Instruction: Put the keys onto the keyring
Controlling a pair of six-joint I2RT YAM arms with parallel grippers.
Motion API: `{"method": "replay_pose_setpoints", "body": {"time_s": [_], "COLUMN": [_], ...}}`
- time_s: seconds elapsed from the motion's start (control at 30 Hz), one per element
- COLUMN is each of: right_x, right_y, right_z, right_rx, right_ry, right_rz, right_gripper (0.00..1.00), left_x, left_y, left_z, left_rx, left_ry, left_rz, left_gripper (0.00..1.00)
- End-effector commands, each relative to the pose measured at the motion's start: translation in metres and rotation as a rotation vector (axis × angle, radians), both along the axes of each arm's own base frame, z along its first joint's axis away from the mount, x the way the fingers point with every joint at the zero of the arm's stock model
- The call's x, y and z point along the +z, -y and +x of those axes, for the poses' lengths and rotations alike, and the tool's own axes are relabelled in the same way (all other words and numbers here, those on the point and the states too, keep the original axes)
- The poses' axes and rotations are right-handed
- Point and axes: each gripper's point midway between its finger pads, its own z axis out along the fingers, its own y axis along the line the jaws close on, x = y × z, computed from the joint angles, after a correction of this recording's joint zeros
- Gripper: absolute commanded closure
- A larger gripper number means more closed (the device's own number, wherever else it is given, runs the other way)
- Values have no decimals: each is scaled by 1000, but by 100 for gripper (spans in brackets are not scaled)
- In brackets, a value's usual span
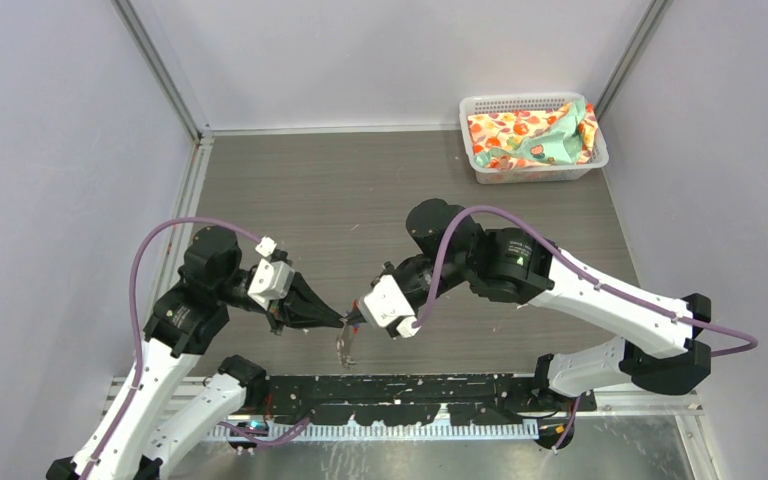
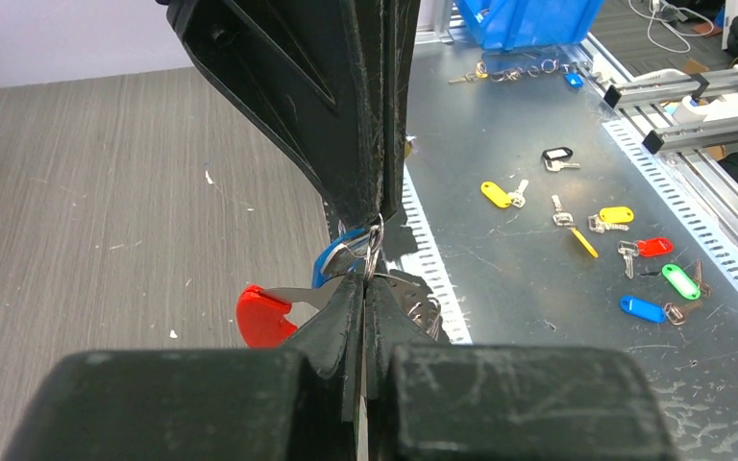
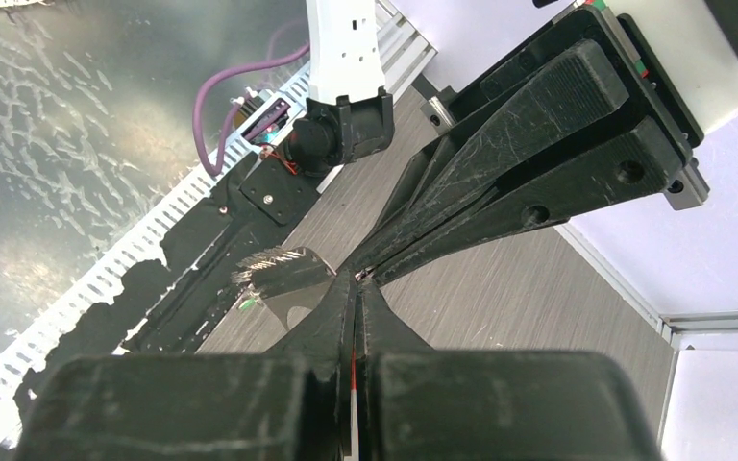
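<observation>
From above, I see the left hand (image 1: 338,320) and the right hand (image 1: 354,318) meeting tip to tip over the near edge of the worktop (image 1: 360,190). Both are pinched shut, and the keyring (image 1: 345,345) dangles beneath them. On the left wrist camera, both tips grip the wire ring. The blue key (image 2: 338,257) sits right against it, and the red tag (image 2: 264,315) sticks out leftward. On the right wrist camera, silvery metal hangs just left of my closed fingers (image 3: 332,317).
</observation>
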Motion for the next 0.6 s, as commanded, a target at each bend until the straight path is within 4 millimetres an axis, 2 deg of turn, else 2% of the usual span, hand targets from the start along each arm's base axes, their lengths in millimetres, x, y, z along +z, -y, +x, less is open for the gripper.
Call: {"method": "replay_pose_setpoints", "body": {"time_s": [0.0, 0.57], "right_x": [13, -1], "right_y": [-11, -27], "right_z": [-3, 12], "right_rx": [20, -68], "right_ry": [-7, -55], "right_rz": [51, 2], "right_gripper": [99, 99], "left_x": [11, 14], "left_y": [-1, -2], "left_z": [-1, -4], "left_rx": [-1, -10], "left_ry": [62, 98], "left_rz": [-23, -37], "left_gripper": [100, 100]}}
